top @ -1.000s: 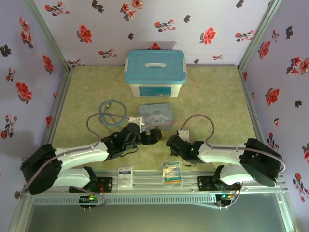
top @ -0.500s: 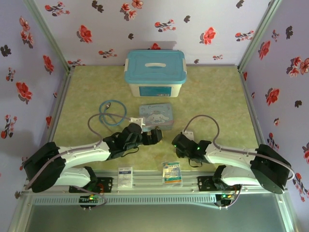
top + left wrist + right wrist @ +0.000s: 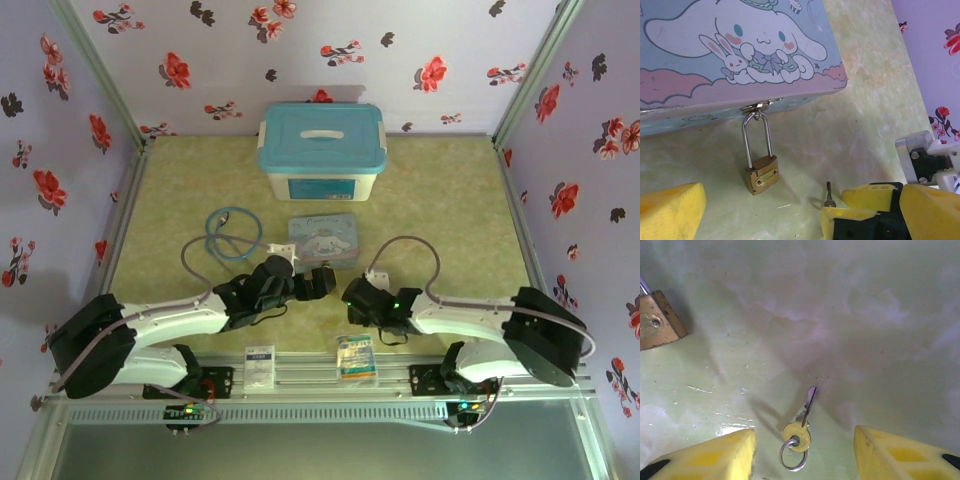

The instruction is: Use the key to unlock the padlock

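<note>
The small brass padlock (image 3: 760, 175) hangs by its thin shackle from the hasp of the cartoon tin (image 3: 715, 90) and rests on the table, shackle closed; a corner of the padlock (image 3: 657, 326) also shows in the right wrist view. The key (image 3: 802, 422), with a grey blade, a brass head and a small ring, lies flat on the table between the wide-apart yellow fingers of my right gripper (image 3: 804, 440), untouched. Its blade (image 3: 829, 192) pokes out past the right gripper's fingers (image 3: 867, 197). My left gripper (image 3: 802, 202) is open just in front of the padlock. From above, the left gripper (image 3: 318, 283) and right gripper (image 3: 352, 294) nearly meet before the tin (image 3: 323, 238).
A white box with a blue lid (image 3: 322, 148) stands behind the tin. A blue stethoscope tube (image 3: 230, 233) coils to the tin's left. Two small packets (image 3: 260, 362) (image 3: 356, 357) lie on the rail at the near edge. Flowered walls close in three sides.
My right gripper drew back to the right half a second ago and has now come left again to stand over the key. The left arm has barely moved.
</note>
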